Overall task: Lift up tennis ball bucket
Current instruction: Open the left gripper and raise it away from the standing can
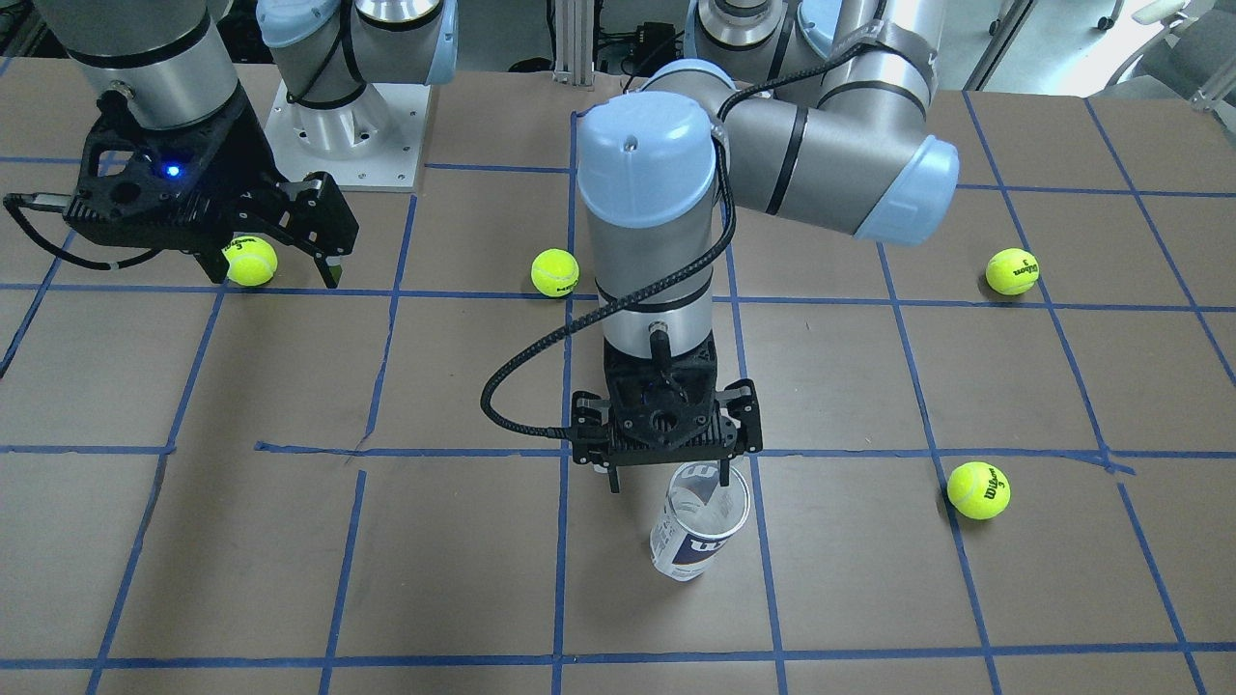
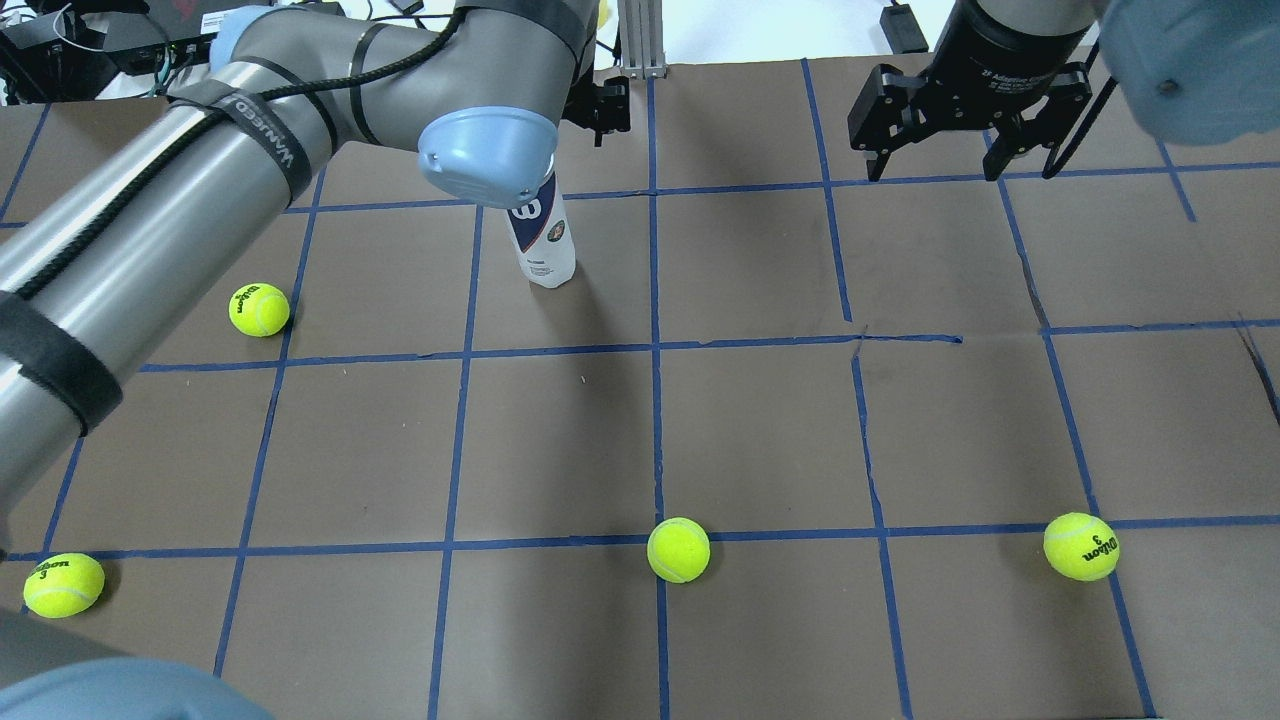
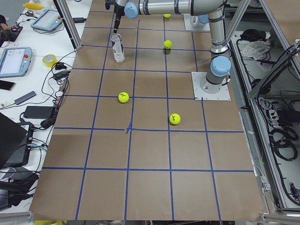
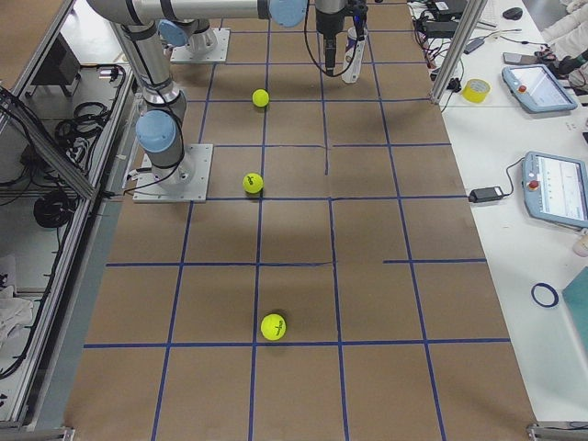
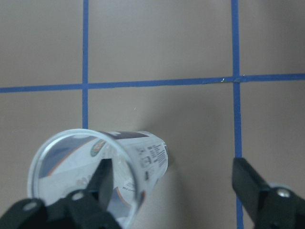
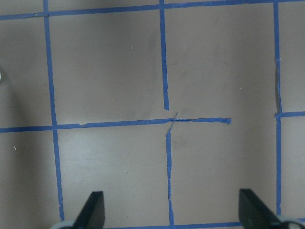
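The tennis ball bucket (image 1: 697, 533) is a clear can with a white and navy label. It stands upright on the brown table with its mouth open upward, and also shows in the overhead view (image 2: 541, 240). My left gripper (image 1: 668, 478) hangs tilted over it, open. In the left wrist view the gripper (image 5: 176, 191) has one finger (image 5: 104, 181) at the mouth of the can (image 5: 143, 155), and the other finger stands far to the side. My right gripper (image 1: 270, 275) is open, empty and held high, far from the can.
Several yellow-green tennis balls lie on the table, one (image 2: 259, 309) on the left, one (image 2: 678, 549) in the near middle, one (image 2: 1080, 546) on the near right. Blue tape lines grid the table. My left arm (image 2: 200, 180) reaches across the table's left side.
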You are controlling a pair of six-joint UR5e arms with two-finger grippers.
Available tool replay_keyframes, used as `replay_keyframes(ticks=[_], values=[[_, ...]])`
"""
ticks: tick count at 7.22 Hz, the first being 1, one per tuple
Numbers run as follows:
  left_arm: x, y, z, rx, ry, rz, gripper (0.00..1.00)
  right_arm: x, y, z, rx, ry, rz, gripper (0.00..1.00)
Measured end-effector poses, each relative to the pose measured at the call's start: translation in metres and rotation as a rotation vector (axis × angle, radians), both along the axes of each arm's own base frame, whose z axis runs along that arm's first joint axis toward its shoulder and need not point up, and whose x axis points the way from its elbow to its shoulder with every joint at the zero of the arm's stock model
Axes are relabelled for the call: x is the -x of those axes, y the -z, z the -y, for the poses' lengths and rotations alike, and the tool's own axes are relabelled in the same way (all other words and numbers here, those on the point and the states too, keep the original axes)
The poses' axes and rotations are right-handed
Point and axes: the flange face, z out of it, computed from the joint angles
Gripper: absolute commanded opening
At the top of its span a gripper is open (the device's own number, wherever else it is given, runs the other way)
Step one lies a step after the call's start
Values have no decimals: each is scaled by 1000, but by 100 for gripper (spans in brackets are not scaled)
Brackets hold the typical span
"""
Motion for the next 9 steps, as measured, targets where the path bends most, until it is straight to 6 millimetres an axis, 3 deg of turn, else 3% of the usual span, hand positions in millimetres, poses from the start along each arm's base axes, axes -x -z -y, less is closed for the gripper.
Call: replay_keyframes(ticks=[3,5,7,9], values=[[-16,-78,-64,-113,12,-38,100,0,2,0,-4,-1,0,100],[-49,-109,-114,-262,29,-17,100,0,3,1,-5,-3,-3,100],[-91,-122,-129,-301,0,-51,100,0,3,2,-2,-7,-3,100],[-115,-128,-132,-300,-42,-113,100,0,4,3,1,-5,1,100]])
